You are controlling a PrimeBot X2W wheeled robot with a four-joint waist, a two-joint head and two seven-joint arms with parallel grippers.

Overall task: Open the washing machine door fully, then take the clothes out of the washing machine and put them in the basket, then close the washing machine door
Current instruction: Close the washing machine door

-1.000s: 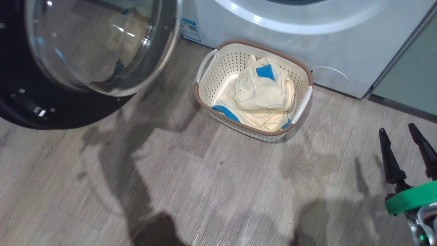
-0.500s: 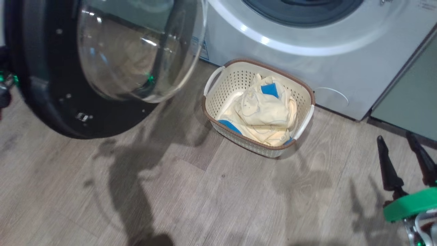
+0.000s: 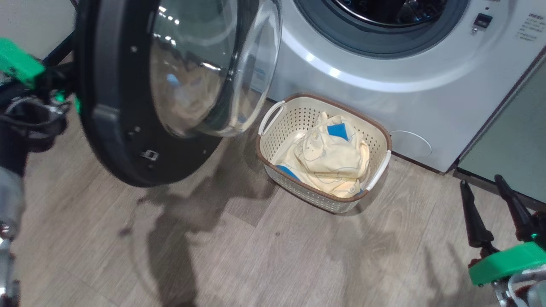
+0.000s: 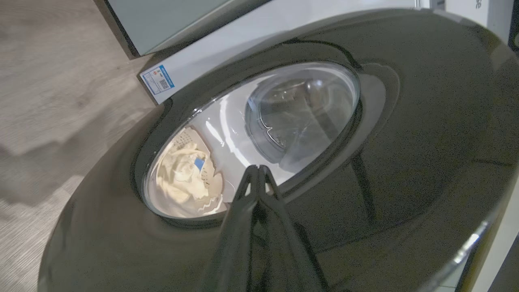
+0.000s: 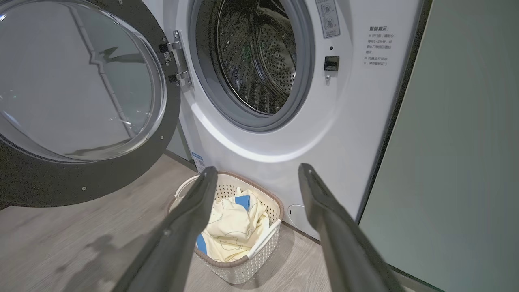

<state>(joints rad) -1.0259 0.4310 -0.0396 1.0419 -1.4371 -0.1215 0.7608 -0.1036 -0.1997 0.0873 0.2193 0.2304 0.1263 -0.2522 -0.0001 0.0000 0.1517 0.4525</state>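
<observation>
Washing machine door (image 3: 128, 140): swung open, black rim and glass bowl shown.
Washing machine (image 3: 384, 102): drum exposed.
Basket (image 3: 273, 145): set on the floor just before the machine's front; clothes (image 3: 332, 157) are piled inside.
Left end effector (image 4: 258, 174): clenched, fingers pressed together, pointed at the door's outer face.
Right end effector (image 5: 257, 167): released, held over the floor.
</observation>
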